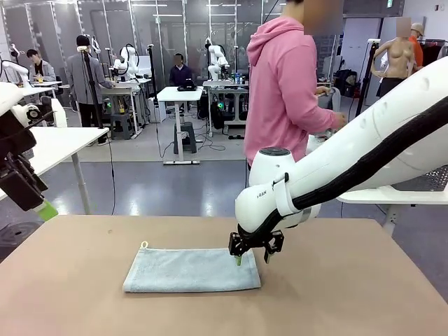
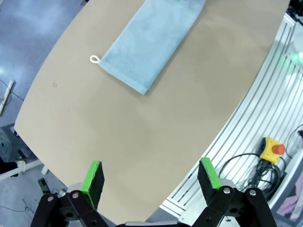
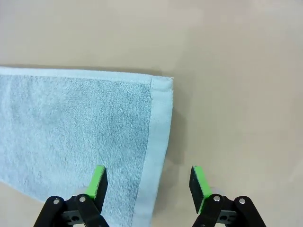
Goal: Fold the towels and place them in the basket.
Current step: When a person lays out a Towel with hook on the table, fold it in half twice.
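The right gripper (image 1: 252,259) stands with its jaws apart, nothing clamped between them, low over the right-hand short end of the light blue-grey towel (image 1: 192,270); in the right wrist view one green pad (image 3: 98,182) sits above the terry and the other above bare table (image 3: 246,94) just past the hem, though whether the tips touch the cloth I cannot tell. The towel lies flat as a long folded strip near the middle of the tan table, its small corner loop (image 1: 144,245) at the far left corner. The left gripper (image 2: 151,177) is spread wide and empty, raised over the table's left edge, well apart from the towel. A person in a pink hoodie (image 1: 283,91) stands at the far side
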Robot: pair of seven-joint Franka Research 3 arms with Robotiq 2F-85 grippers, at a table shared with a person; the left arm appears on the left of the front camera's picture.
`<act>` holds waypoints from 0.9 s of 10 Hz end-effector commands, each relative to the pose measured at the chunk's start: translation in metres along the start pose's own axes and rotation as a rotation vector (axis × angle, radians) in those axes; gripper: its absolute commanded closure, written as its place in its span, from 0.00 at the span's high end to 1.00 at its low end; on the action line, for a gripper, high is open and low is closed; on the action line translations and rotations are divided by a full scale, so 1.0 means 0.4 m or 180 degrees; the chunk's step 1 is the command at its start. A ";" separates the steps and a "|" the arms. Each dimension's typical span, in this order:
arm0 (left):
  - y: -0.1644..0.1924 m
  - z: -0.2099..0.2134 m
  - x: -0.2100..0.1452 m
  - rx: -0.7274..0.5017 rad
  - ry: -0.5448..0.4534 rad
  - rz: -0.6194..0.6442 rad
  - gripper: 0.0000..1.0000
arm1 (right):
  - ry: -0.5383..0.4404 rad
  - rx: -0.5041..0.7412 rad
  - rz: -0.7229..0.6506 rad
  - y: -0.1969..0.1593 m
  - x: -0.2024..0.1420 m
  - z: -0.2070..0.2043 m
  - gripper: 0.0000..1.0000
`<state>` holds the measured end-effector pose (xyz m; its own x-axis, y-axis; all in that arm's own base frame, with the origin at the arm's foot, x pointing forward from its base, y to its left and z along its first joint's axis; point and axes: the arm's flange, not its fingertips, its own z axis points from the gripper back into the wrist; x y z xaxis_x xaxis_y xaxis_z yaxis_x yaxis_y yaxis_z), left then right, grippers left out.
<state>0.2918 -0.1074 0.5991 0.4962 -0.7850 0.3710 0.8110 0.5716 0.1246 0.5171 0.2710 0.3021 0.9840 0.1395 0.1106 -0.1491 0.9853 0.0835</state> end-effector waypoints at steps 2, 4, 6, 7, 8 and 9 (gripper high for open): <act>0.006 0.006 0.006 0.0043 0.0054 0.0011 1.00 | 0.0065 -0.0023 -0.0168 0.018 0.026 -0.023 0.87; 0.006 0.006 0.006 0.0043 0.0054 0.0011 1.00 | 0.0134 -0.0030 -0.0166 0.018 0.031 -0.041 0.57; 0.006 0.006 0.006 0.0043 0.0054 0.0011 1.00 | 0.0153 -0.0019 -0.0161 0.019 0.034 -0.041 0.00; 0.006 0.006 0.006 0.0043 0.0054 0.0011 1.00 | 0.0176 -0.0010 -0.0163 0.020 0.033 -0.047 0.00; 0.006 0.006 0.006 0.0043 0.0054 0.0011 1.00 | 0.0196 0.0003 -0.0175 0.018 0.034 -0.052 0.00; 0.006 0.006 0.006 0.0043 0.0054 0.0011 1.00 | 0.0205 0.0013 -0.0169 0.018 0.033 -0.054 0.00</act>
<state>0.2918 -0.1073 0.5992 0.4962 -0.7849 0.3711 0.8110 0.5716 0.1245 0.5292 0.2791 0.2941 0.9905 0.1197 0.0684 -0.1255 0.9881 0.0885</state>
